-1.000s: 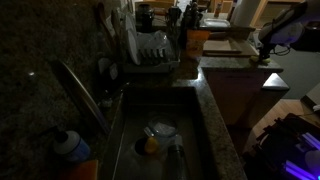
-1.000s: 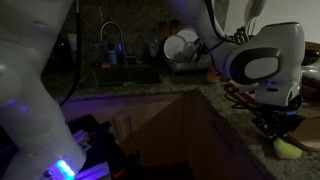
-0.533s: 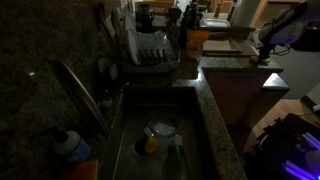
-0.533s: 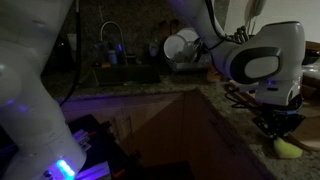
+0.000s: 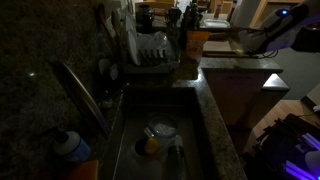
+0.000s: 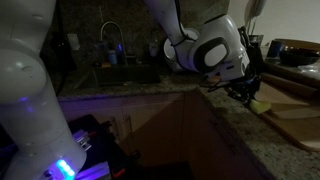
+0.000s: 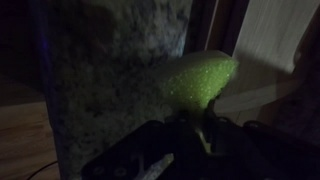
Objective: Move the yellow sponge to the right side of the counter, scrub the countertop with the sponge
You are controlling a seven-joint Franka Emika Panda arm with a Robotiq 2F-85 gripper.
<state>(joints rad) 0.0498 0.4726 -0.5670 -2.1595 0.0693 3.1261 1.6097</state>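
yellow sponge (image 7: pixel 200 80) | pale yel-green, pitted, rounded | pinched in claw (image 7: pixel 198 128)

White arm (image 6: pixel 212 50) stretched out, pincer (image 6: pixel 246 93) clamped on yellow sponge (image 6: pixel 260 104)

No text, label, brand or number legible in any view. Frames dim and blurred; the yellow sponge (image 7: pixel 200 80) and the counter (image 7: pixel 110 70) show no lettering.
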